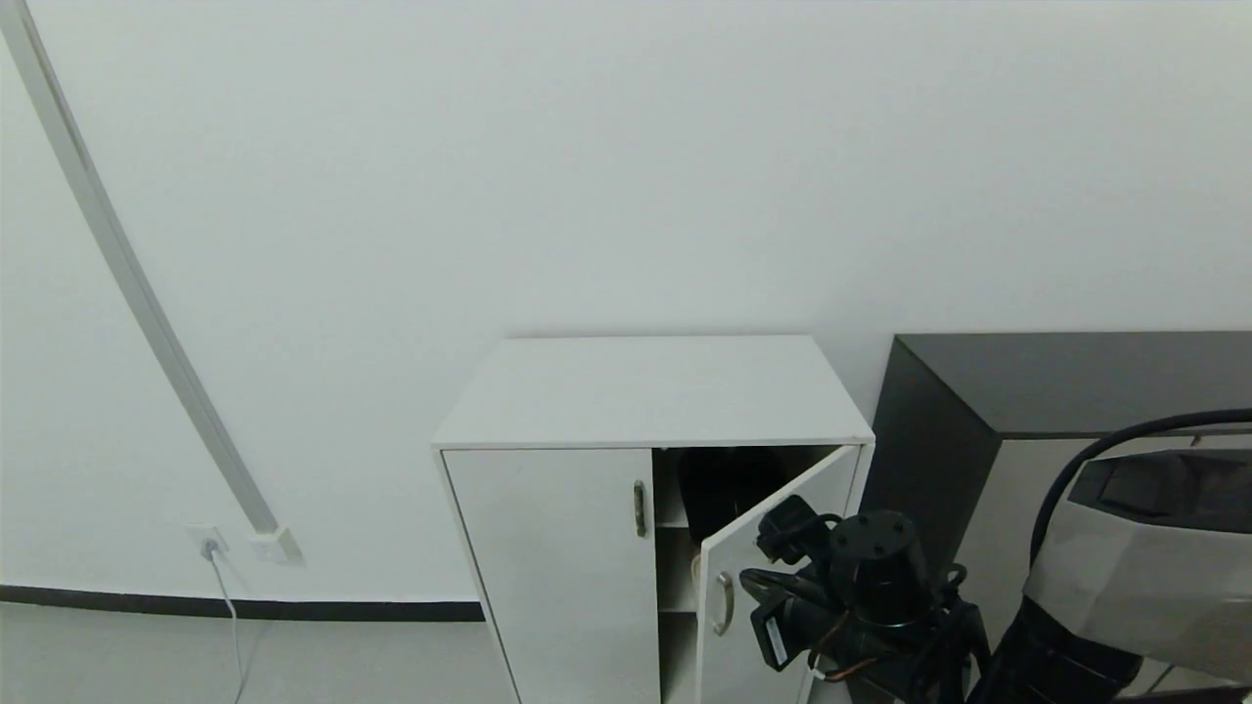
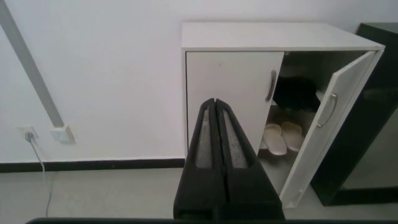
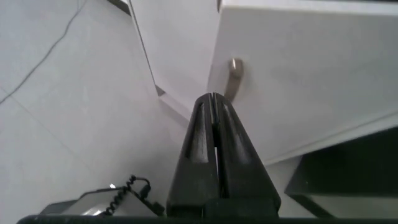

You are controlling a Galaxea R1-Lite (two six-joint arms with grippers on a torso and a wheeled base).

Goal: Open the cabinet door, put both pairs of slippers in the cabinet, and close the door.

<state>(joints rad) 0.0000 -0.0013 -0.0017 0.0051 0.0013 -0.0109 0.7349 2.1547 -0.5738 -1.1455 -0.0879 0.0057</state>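
The white cabinet (image 1: 650, 391) is standing in the lower middle of the head view, backing onto the wall (image 1: 626, 166). Its left door (image 1: 548, 557) is sitting shut, while the right door (image 1: 724, 665) is hanging ajar, angling out toward the lower left. Inside, dark slippers (image 2: 297, 93) are resting on the upper shelf and pale slippers (image 2: 283, 138) are lying side by side on the shelf below. The right gripper (image 3: 213, 99) is hovering just beside the handle (image 3: 234, 73) on the right door's outer face, jaws pressed together and gripping nothing. The left gripper (image 2: 215, 106) is pointing at the cabinet from well apart, jaws likewise together. A black cabinet (image 1: 939, 440) is standing close behind the open door's edge on the right, while bare floor (image 1: 117, 655) is lying open at the lower left
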